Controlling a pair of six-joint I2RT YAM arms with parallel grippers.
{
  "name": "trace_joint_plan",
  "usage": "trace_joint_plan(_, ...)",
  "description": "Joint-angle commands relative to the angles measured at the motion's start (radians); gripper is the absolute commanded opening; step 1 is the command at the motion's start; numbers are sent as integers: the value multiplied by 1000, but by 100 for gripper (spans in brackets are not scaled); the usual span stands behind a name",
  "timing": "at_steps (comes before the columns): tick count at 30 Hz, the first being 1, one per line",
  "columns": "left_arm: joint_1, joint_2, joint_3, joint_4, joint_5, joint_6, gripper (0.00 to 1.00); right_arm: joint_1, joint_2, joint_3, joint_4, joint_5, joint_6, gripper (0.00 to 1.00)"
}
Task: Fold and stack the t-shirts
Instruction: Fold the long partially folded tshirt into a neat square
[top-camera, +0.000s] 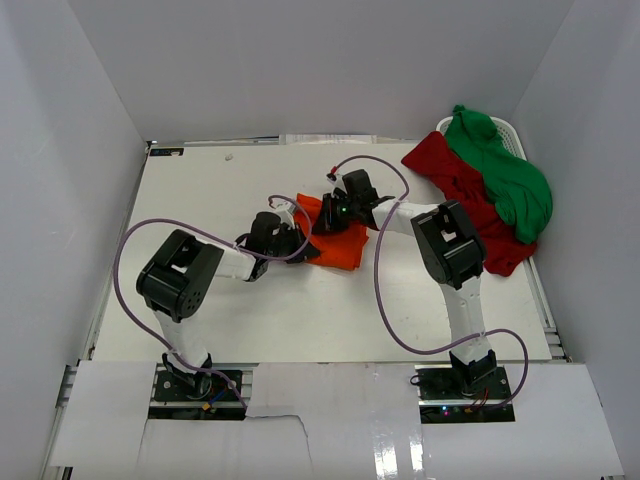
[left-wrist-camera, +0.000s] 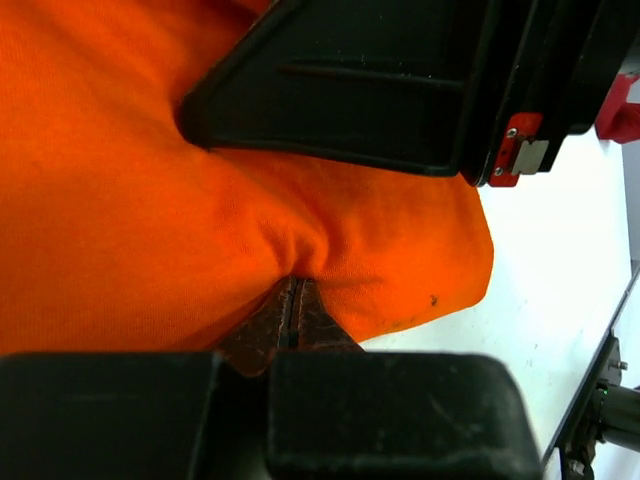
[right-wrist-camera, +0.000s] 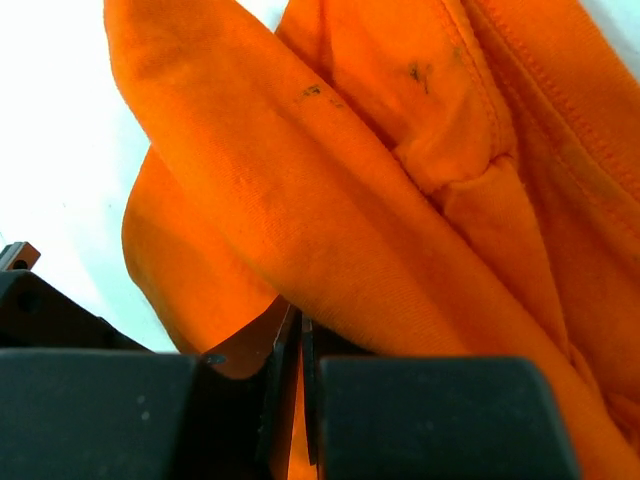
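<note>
The bright orange t-shirt (top-camera: 337, 247) lies bunched at the table's middle. My left gripper (top-camera: 300, 243) is at its left edge, shut on a pinch of the orange cloth (left-wrist-camera: 150, 200). My right gripper (top-camera: 338, 217) is at the shirt's left part, shut on a fold of the orange cloth (right-wrist-camera: 330, 200). The right gripper's black body shows in the left wrist view (left-wrist-camera: 400, 80). The dark red t-shirt (top-camera: 468, 198) lies spread at the back right. The green t-shirt (top-camera: 500, 170) lies crumpled on top of it.
A white basket (top-camera: 508, 132) sits at the back right corner under the red and green shirts. White walls enclose the table (top-camera: 200, 300) on three sides. Cables loop from both arms over the table.
</note>
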Motion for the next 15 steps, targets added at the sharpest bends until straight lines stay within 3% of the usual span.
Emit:
trace_joint_plan(1, -16, 37, 16, -53, -87, 39, 0, -3, 23, 31, 22, 20, -23, 8)
trace_joint_plan(10, -25, 74, 24, -101, -142, 37, 0, -40, 55, 66, 26, 52, -57, 9)
trace_joint_plan(15, -39, 77, 19, -116, -152, 34, 0, -106, 153, 295, -36, 35, -91, 11)
